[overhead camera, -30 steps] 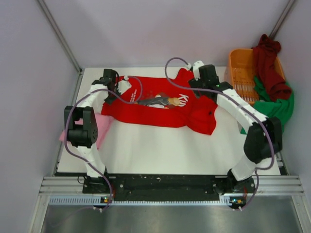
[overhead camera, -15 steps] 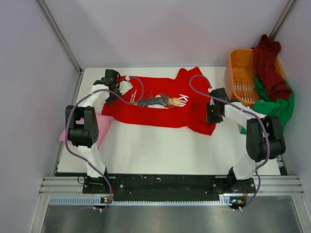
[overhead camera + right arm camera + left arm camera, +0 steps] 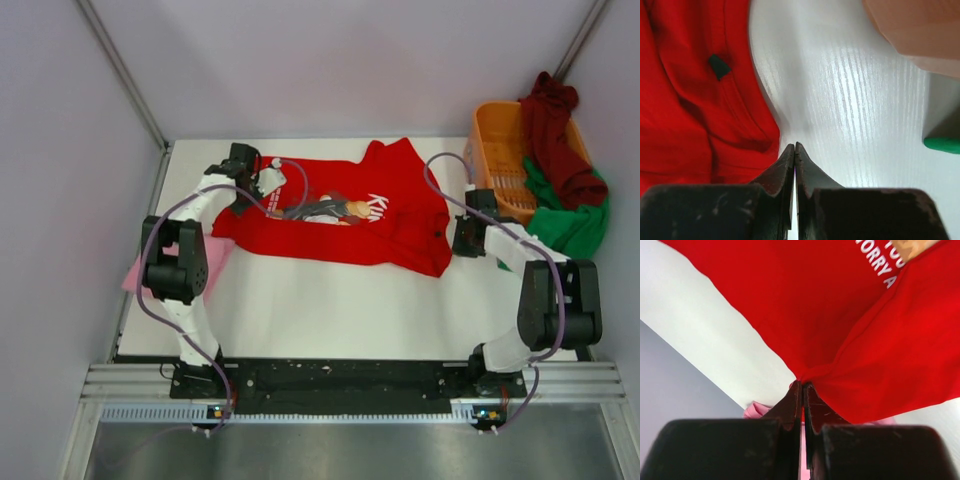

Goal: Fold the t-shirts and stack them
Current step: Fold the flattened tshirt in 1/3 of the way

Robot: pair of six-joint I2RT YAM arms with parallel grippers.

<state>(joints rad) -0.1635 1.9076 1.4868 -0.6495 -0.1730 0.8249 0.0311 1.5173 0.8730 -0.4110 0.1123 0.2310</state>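
Left hand (image 3: 802, 385) pinching bright red cloth t-shirt (image 3: 330, 238) near far-left desk (image 3: 330, 300) corner; right hand (image 3: 795, 145) clenched empty, just off shirt, toward right desk edge.

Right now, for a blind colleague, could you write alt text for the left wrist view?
The left gripper is shut on a bunched fold of the red t-shirt over the white table. A bit of pink cloth peeks out beside it.
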